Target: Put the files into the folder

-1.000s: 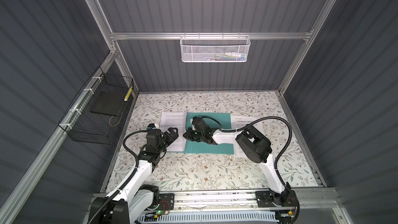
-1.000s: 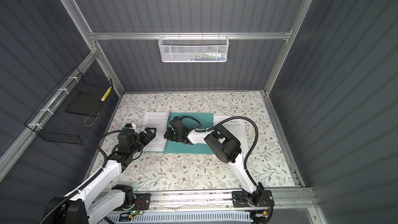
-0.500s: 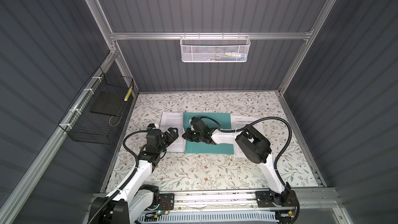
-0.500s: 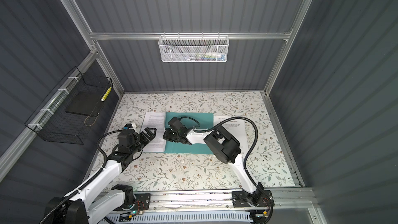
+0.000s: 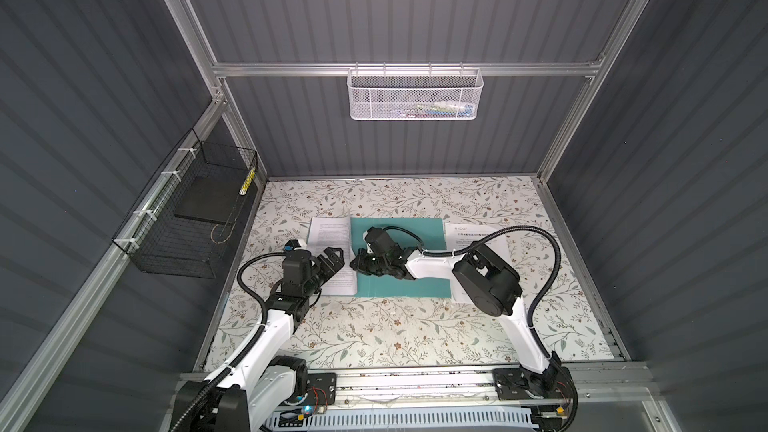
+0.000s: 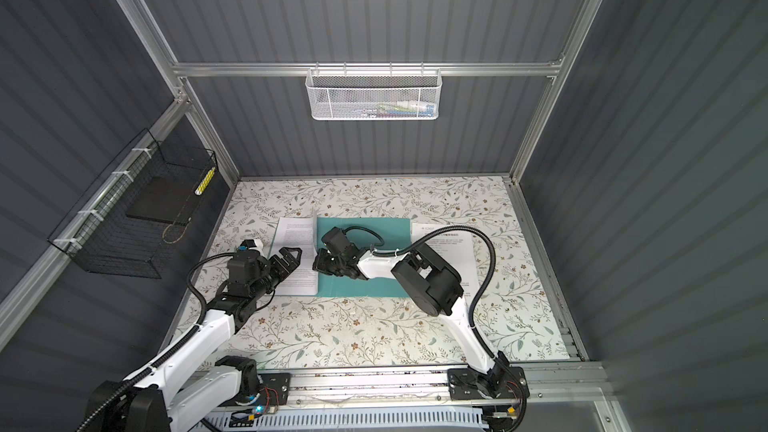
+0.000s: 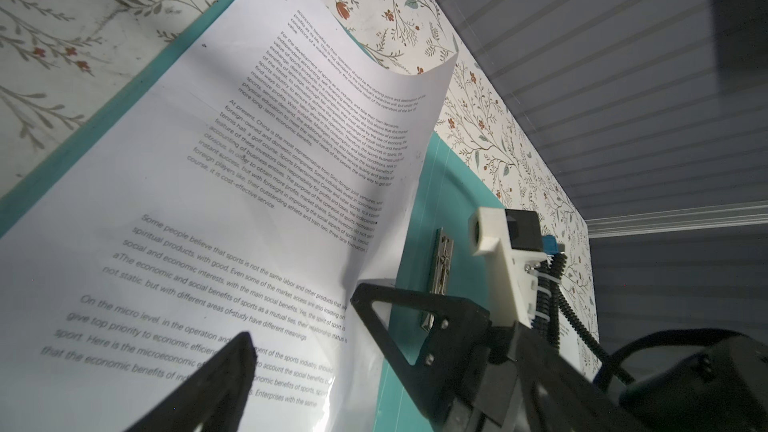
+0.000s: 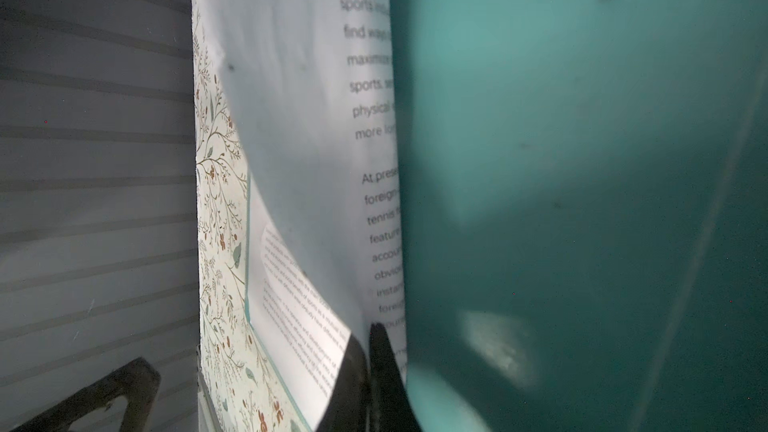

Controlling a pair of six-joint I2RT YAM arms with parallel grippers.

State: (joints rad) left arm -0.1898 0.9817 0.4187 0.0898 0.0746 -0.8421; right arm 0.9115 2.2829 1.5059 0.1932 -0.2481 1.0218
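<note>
The teal folder (image 5: 419, 234) (image 6: 386, 230) lies open on the floral table. A printed white sheet of the files (image 5: 330, 234) (image 6: 295, 234) covers its left cover. That sheet's spine-side edge is curled upward in the left wrist view (image 7: 208, 160). My right gripper (image 5: 355, 265) (image 8: 368, 332) reaches across the middle and is shut on that raised edge, next to the folder's metal clip (image 7: 442, 268). My left gripper (image 5: 338, 261) (image 7: 301, 313) hovers open over the same sheet, holding nothing. Another sheet (image 5: 469, 238) lies right of the folder, partly under my right arm.
A black wire basket (image 5: 195, 218) holding a flat black slab hangs on the left wall. A white mesh basket (image 5: 413, 95) hangs on the back wall. Grey walls close in the table on three sides.
My right gripper has edged slightly leftward with the sheet's edge. The left arm has not moved.
</note>
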